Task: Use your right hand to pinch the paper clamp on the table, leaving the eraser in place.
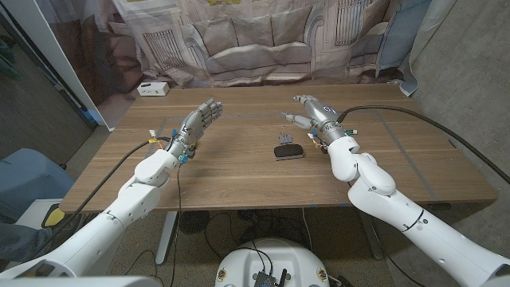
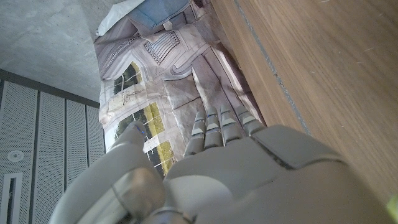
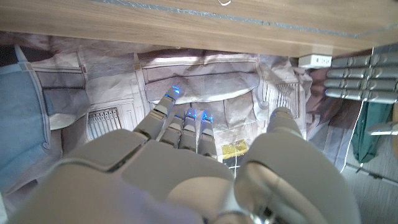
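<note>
Clamp (image 1: 284,132): small and dark, on the table (image 1: 239,175) near its middle, just past the eraser on the far side; apart from the eraser, as far as the head view shows.
Eraser (image 1: 288,152): dark block, lying flat on the table just nearer the robot than the clamp.
Right hand (image 1: 312,112): held over the table just to the right of the clamp, fingers (image 1: 298,121) stretched toward it and spread, grasping nothing; no fingertip touches the clamp.
Left hand (image 1: 198,123): raised on its edge over the table's left half, well apart from clamp and eraser, fingers extended and apart, holding nothing.
White box (image 1: 151,88): on the table's far left corner, by the curtain (image 1: 263,40); what it holds cannot be told.
</note>
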Robot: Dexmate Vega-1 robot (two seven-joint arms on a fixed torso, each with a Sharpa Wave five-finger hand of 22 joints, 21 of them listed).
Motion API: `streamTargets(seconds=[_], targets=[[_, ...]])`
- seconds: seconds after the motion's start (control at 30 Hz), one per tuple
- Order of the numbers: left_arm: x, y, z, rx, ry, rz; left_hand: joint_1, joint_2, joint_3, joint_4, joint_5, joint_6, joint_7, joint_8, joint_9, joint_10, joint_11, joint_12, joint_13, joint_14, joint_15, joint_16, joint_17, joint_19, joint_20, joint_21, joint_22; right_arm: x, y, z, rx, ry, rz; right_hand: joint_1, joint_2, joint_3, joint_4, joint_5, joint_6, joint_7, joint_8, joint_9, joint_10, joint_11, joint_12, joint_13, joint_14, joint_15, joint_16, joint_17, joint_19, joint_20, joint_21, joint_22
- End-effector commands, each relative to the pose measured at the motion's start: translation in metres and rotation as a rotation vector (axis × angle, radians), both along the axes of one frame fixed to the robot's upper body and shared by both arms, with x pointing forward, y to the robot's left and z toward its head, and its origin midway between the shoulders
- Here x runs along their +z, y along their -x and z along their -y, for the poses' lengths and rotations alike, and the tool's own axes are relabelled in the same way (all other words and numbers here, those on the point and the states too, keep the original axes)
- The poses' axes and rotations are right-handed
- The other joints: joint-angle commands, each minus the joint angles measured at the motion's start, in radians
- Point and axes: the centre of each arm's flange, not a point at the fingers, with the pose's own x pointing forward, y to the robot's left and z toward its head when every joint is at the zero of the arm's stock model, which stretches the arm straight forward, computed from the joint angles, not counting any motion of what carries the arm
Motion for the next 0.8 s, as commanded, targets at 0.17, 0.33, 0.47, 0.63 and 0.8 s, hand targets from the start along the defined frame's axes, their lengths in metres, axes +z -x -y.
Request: streamTargets(seconds=[0.17, 0.33, 0.47, 0.63, 0.8], targets=[[-0.003, 0.008, 0.006, -0.012, 0.027, 0.057, 0.001, -0.010, 0.009, -0.004, 0.004, -0.003, -0.004, 0.003, 0.003, 0.006, -0.005, 0.000, 0.003, 0.002, -0.005, 0.000, 0.001, 0.000, -0.001, 0.009, 0.000, -0.001, -0.009, 0.028, 0.197, -0.277, -0.011, -0.009, 0.002, 0.002, -0.002, -0.006, -0.013, 0.000, 0.000, 0.000, -0.001, -0.002, 0.006, 0.003, 0.001, 0.008, 0.004, 0.003, -0.003, -0.001, 0.007, 0.003], [-0.004, 0.008, 0.008, -0.012, 0.026, 0.058, 0.001, -0.012, 0.010, -0.005, 0.004, -0.008, -0.005, 0.001, 0.003, 0.003, -0.002, -0.001, 0.003, 0.002, -0.006, 0.000, 0.001, 0.001, -0.001, 0.009, -0.001, 0.002, -0.013, 0.038, 0.276, -0.355, -0.024, -0.010, 0.000, 0.001, -0.003, -0.007, -0.011, 0.000, 0.000, -0.001, 0.001, -0.002, 0.007, 0.002, 0.002, 0.007, 0.005, 0.003, -0.002, -0.010, 0.008, 0.002], [-0.005, 0.008, 0.007, -0.008, 0.031, 0.057, 0.001, -0.012, 0.011, -0.006, 0.004, -0.009, -0.003, 0.001, 0.003, 0.003, -0.002, -0.001, 0.003, 0.002, -0.005, 0.000, 0.001, 0.004, -0.003, 0.010, -0.001, 0.002, -0.019, 0.046, 0.340, -0.416, -0.042, -0.013, -0.003, 0.000, -0.003, -0.008, -0.010, 0.007, 0.000, -0.001, 0.000, 0.001, 0.007, 0.002, 0.000, 0.007, 0.005, 0.003, -0.005, -0.011, 0.008, 0.002], [-0.006, 0.011, 0.007, -0.008, 0.042, 0.060, 0.001, -0.013, 0.012, -0.008, 0.004, -0.009, -0.002, 0.002, 0.003, 0.003, -0.002, -0.001, 0.003, 0.003, -0.005, 0.000, 0.001, 0.004, -0.005, 0.010, -0.001, 0.000, -0.026, 0.054, 0.399, -0.477, -0.041, -0.018, -0.008, -0.004, -0.003, -0.009, -0.011, 0.015, 0.000, -0.002, -0.005, 0.005, 0.005, 0.001, -0.006, 0.014, 0.004, 0.003, -0.012, -0.010, 0.006, 0.002], [-0.005, 0.011, 0.007, -0.014, 0.042, 0.062, 0.000, -0.015, 0.012, -0.009, 0.003, -0.009, -0.003, 0.002, 0.003, 0.001, -0.003, -0.002, 0.003, 0.001, -0.005, -0.001, 0.001, 0.002, -0.008, 0.008, -0.001, -0.001, -0.030, 0.060, 0.420, -0.506, -0.036, -0.028, -0.017, -0.011, -0.003, -0.010, -0.012, 0.018, -0.001, -0.003, -0.010, 0.008, 0.004, 0.001, -0.016, 0.020, 0.001, 0.003, -0.024, -0.005, 0.003, 0.002]])
